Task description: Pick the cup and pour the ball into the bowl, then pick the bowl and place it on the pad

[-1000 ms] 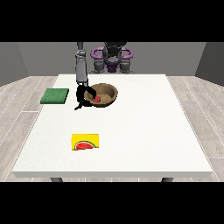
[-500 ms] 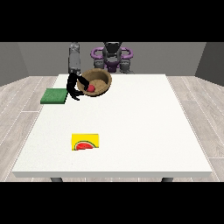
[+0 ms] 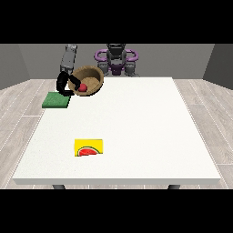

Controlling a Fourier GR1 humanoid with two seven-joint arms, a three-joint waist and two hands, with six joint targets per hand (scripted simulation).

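The hand at the view's left is grasping the round brown wooden bowl by its left rim, black fingers curling around that edge, and is holding it tilted above the far-left part of the large white worktop, its opening facing the camera. The small red ball is sitting inside the bowl against its lower left wall, close to the fingers. The flat green square pad is lying on the worktop just below and left of the bowl, so the placing step looks close. The bowl appears stiff and light, so a rim grasp should carry it, but tilting it further could let the ball roll out. A yellow card showing a watermelon slice is lying nearer the camera. The other hand is not showing.
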